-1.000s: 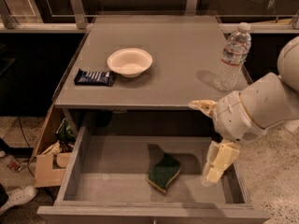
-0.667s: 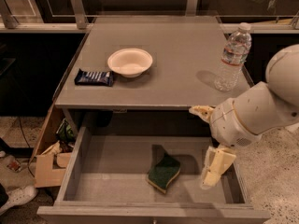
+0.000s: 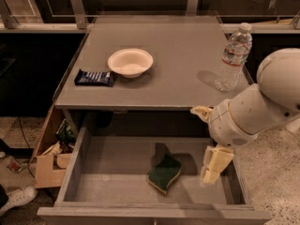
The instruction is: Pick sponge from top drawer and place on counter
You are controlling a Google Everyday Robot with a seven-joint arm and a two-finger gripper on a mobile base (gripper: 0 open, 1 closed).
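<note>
The sponge [image 3: 164,174], dark green over yellow, lies on the floor of the open top drawer [image 3: 112,165], right of its middle. My gripper [image 3: 207,139] hangs over the drawer's right part, to the right of the sponge and apart from it. It is open and empty: one pale finger [image 3: 201,110] sits just under the counter's front edge and the other finger [image 3: 213,165] reaches down into the drawer. The grey counter [image 3: 178,41] lies above the drawer.
On the counter stand a white bowl [image 3: 130,61], a dark blue snack wrapper [image 3: 94,77] at the left front and a clear water bottle [image 3: 232,57] at the right. A cardboard box [image 3: 47,168] with clutter sits on the floor left of the drawer.
My gripper has shifted slightly left and down toward the drawer, and the arm has turned a little. The sponge has not moved.
</note>
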